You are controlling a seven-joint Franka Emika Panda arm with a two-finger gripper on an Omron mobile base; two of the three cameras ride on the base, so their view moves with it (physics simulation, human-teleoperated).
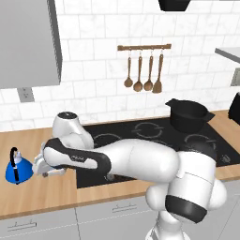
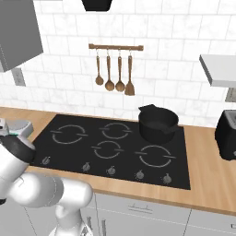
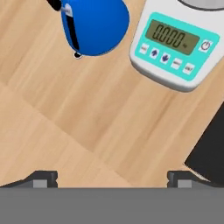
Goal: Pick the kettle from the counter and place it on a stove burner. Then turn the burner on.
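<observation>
We are right at the start here: the kettle (image 1: 18, 168) sits on the counter (image 1: 47, 197), well to the left of the black glass cooktop (image 2: 115, 147), and nothing has been lifted yet. The gripper (image 1: 47, 169) hangs well above the wood some way off from the kettle, on its right, not touching it. From the hand view, the kettle (image 3: 94, 24) shows at the top, handle arching over the blue body, with a kitchen scale (image 3: 175, 50) next to it reading zeros. The two finger tips (image 3: 43, 177) stand far apart at the bottom corners, so we call the jaws wide and empty.

What is left, as we judge it: close in on the kettle, grasp it, carry it across to the stove burner (image 2: 154, 156), the biggest ring at the front right, set it down, then turn one of the knobs (image 2: 139, 174) along the front edge. So practically the whole job is ahead of us.

On containers: a black pot (image 2: 158, 123) stands at the back right of the cooktop. It has no lid, and what we see of its inside looks dark; whether anything is in it, we cannot tell. The kettle has its lid on.
</observation>
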